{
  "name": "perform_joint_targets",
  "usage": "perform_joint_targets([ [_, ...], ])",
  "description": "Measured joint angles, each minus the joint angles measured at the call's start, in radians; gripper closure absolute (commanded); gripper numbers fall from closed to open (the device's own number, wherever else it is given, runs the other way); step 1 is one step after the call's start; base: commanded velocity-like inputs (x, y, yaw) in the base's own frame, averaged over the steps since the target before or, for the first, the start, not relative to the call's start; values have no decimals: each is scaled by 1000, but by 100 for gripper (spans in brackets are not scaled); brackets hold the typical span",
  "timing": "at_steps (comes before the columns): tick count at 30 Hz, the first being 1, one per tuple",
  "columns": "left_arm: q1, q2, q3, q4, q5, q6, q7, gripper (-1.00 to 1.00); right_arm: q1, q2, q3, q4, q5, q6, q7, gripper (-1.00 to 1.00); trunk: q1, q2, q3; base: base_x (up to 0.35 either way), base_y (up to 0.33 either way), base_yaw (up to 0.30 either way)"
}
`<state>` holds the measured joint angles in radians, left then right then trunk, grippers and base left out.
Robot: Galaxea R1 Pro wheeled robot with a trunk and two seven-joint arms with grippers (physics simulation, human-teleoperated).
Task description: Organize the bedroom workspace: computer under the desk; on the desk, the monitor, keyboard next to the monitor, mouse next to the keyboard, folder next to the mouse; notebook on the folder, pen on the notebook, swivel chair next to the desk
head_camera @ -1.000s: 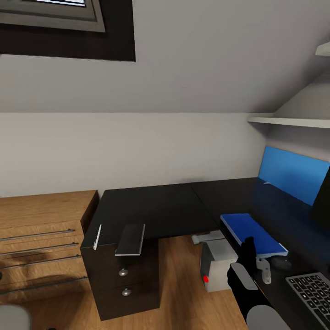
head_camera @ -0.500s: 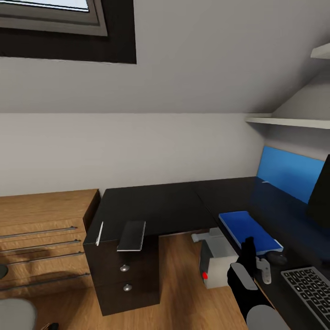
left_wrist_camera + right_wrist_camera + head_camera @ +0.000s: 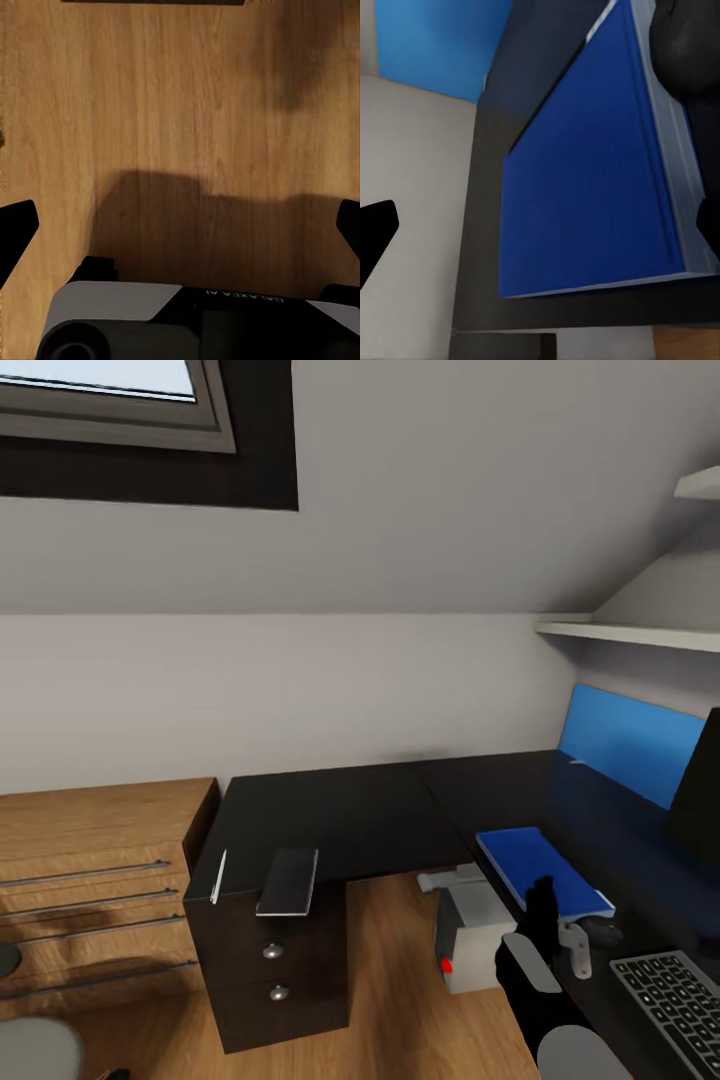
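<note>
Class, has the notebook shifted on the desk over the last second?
No. The notebook lies beside the pen, above the drawer knobs; only the camera moved.

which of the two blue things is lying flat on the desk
The folder, flat on the black desk near the mouse. The other, a lighter blue panel, stands upright against the wall.

the head camera has tilted up and turned a little over the last second, so the whole picture has shifted. the window frame (image 3: 110, 405) at the upper left of the frame shows more pale glass than before. the monitor (image 3: 698, 790) at the right edge has come further into the picture, now a taller dark slab. the wall shelf (image 3: 630, 632) and the blue wall panel (image 3: 625, 745) sit slightly lower. the folder (image 3: 540, 868), mouse (image 3: 607, 932) and keyboard (image 3: 672, 995) on the tabletop (image 3: 340, 815) have slid a touch leftward in the frame. nothing has moved relative to anything else.
</note>
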<state>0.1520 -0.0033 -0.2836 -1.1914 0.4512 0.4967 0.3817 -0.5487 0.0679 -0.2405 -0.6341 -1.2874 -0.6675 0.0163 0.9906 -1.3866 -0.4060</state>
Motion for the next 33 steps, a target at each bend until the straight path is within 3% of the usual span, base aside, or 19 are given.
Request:
perform_joint_targets([
  [18,0,-14,0,39,-1,-2,0,-100,1,5,79,1,1,-1,0,-100,-69,126,56,0,0,0],
  [28,0,-15,2,43,-1,-5,0,-100,3,4,227,0,0,4,-3,-100,-107,196,88,0,0,0],
  [33,0,-15,3,44,-2,-29,1,-100,4,6,325,1,6,22,-8,-100,-127,231,103,0,0,0],
])
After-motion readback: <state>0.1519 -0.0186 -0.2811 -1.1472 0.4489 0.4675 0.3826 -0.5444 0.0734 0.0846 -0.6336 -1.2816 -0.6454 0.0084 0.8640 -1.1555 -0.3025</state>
